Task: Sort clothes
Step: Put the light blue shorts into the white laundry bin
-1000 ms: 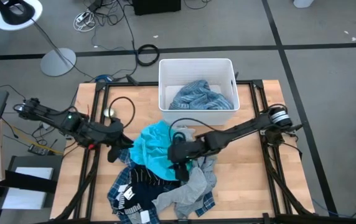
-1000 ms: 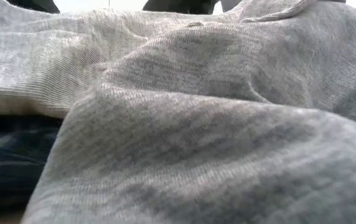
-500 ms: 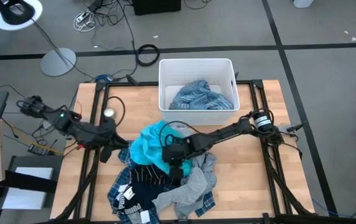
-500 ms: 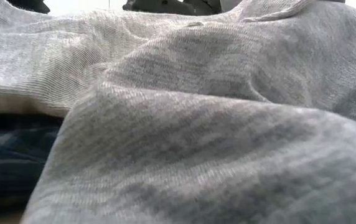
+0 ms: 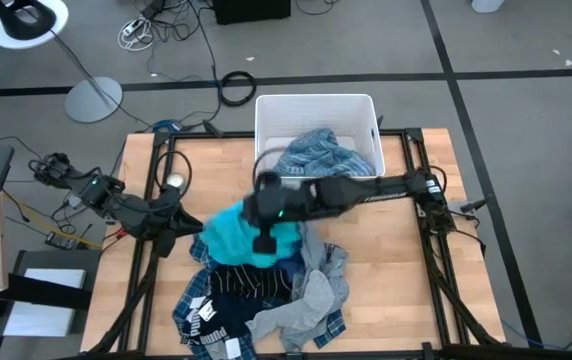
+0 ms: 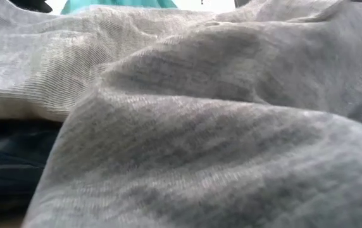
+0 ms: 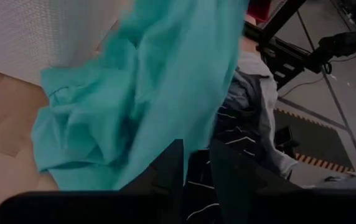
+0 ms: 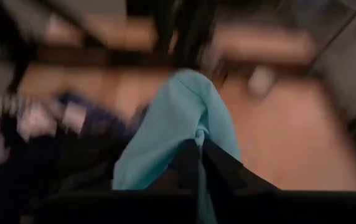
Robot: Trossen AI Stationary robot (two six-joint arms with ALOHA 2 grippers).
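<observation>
Lifted since the earlier frame, the right end effector [image 5: 263, 243] clamps the soft, light turquoise garment [image 5: 236, 233], gripped at a bunched fold.

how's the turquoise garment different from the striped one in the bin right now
The turquoise garment is plain and bright; the striped garment is blue-grey with stripes. The turquoise one hangs stretched from the right gripper, shut on it, over the table; the striped one lies crumpled and untouched inside the white bin. Both are soft, wrinkled cloth.
</observation>
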